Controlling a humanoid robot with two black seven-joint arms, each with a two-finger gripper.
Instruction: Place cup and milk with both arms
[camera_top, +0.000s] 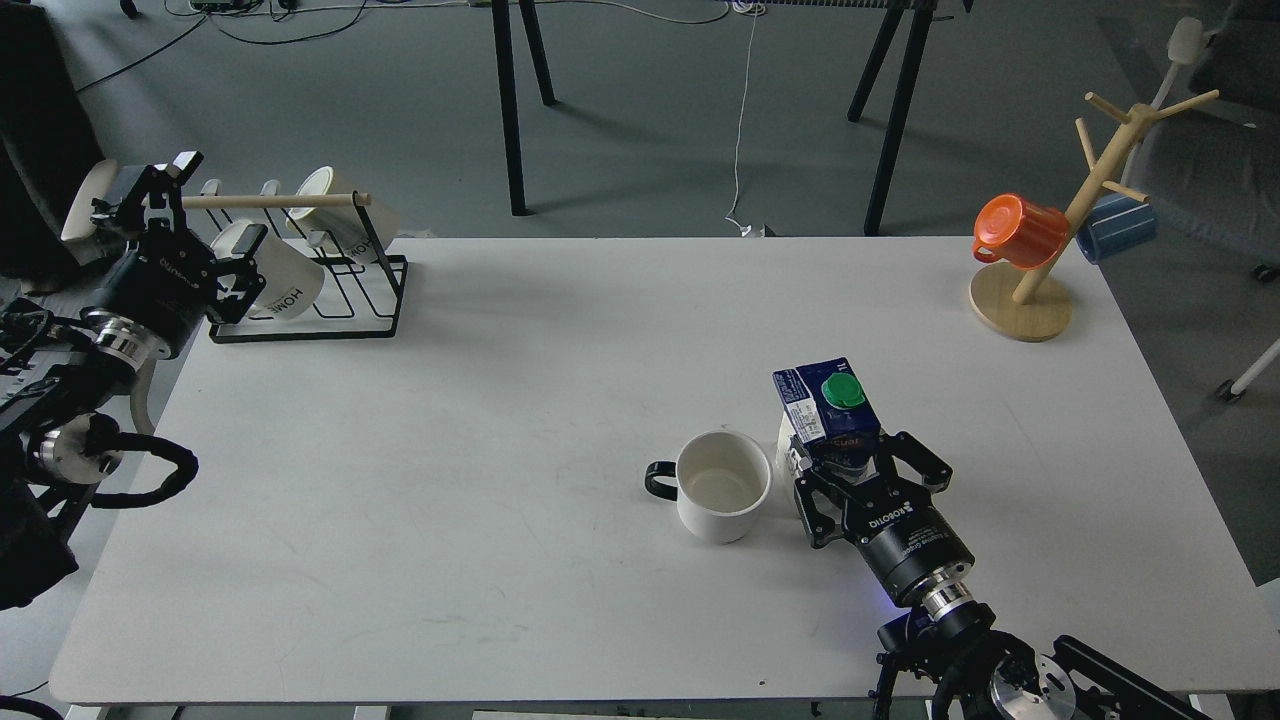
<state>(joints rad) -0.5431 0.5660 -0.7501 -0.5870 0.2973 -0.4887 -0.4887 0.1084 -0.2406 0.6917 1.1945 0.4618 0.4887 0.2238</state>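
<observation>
The cup (722, 485) is a white mug with a black handle pointing left, standing upright on the white table (450, 400) right of centre. The milk (825, 405), a dark-blue and white carton with a green cap, is tilted slightly toward the cup, just right of the cup, very close to it; I cannot tell if they touch. My right gripper (852, 458) comes from the near right and is shut on the carton's lower part. My left gripper (203, 208) is open and empty at the far left, beside the mug rack.
A black wire rack (305, 300) with cream "HOME" mugs and a wooden bar stands at the back left. A wooden mug tree (1030, 290) with an orange cup (1020, 230) and a blue cup (1115, 228) stands at the back right.
</observation>
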